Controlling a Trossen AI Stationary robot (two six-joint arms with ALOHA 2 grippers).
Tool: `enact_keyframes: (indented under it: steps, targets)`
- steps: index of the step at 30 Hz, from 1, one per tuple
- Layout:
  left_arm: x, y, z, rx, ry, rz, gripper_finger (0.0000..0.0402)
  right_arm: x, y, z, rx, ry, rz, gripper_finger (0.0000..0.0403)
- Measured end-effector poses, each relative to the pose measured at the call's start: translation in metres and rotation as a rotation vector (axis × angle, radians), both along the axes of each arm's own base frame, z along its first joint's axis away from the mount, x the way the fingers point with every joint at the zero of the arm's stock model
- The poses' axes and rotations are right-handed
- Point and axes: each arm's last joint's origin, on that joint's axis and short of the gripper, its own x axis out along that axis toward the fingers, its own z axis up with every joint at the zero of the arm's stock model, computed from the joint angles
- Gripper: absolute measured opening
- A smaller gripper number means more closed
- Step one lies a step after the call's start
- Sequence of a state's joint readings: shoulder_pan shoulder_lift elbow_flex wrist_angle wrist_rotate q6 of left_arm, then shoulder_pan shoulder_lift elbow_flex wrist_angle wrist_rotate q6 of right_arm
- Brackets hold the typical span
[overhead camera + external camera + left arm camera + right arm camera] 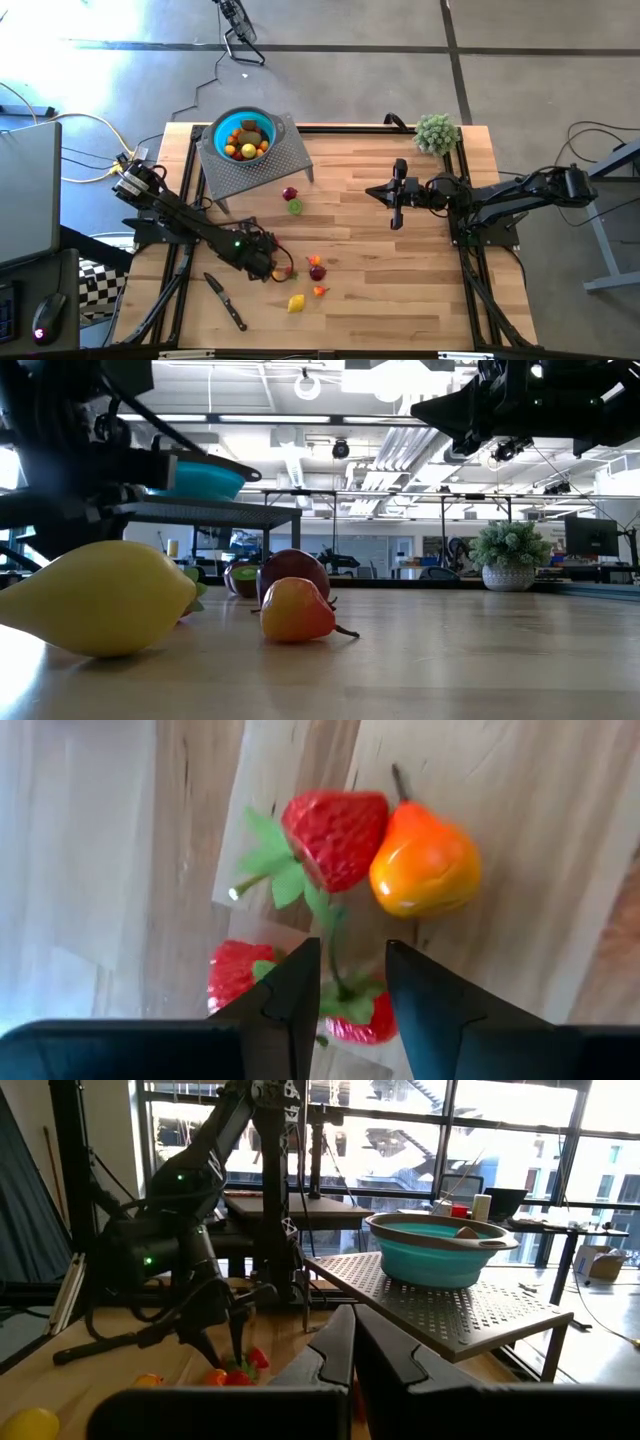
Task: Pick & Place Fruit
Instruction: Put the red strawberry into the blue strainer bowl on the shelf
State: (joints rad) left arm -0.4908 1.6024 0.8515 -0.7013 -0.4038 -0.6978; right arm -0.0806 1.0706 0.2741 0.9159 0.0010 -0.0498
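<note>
My left gripper (345, 995) points steeply down over a bunch of red strawberries (335, 835) on green stems, which lies on the wooden table (400, 280) beside an orange pear-shaped fruit (425, 870). Its fingers stand apart, with the bunch's stem and lowest strawberry (360, 1023) between them. In the high view this gripper (278, 265) is near the table's front left. Close by lie a maroon fruit (317, 271), a small orange fruit (320, 291) and a yellow lemon (296, 302). Several fruits sit in the teal bowl (245, 135). My right gripper (372, 191) hovers shut at mid-table, holding nothing. My left gripper comes from above, slanting, with one finger (295, 995) on each side of the bunch's green stem (338, 965) and its lowest strawberry. I cannot tell whether the fingers touch them. The bunch lies on the table.
The bowl stands on a raised grey perforated platform (270, 165) at the far left. A maroon fruit (290, 193) and a lime green one (295, 207) lie in front of it. A black-handled knife (225, 300) lies near the front left, and a fuzzy green plant (436, 132) stands at the far right.
</note>
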Motion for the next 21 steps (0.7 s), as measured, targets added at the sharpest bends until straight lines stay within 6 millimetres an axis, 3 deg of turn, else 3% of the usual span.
enact_keyframes:
  steps: [21]
  targets:
    - [-0.001, 0.0004, -0.003, -0.018, -0.016, 0.036, 0.0111, 0.0, 0.0001, 0.0, -0.003, 0.0, 0.0, 0.0002]
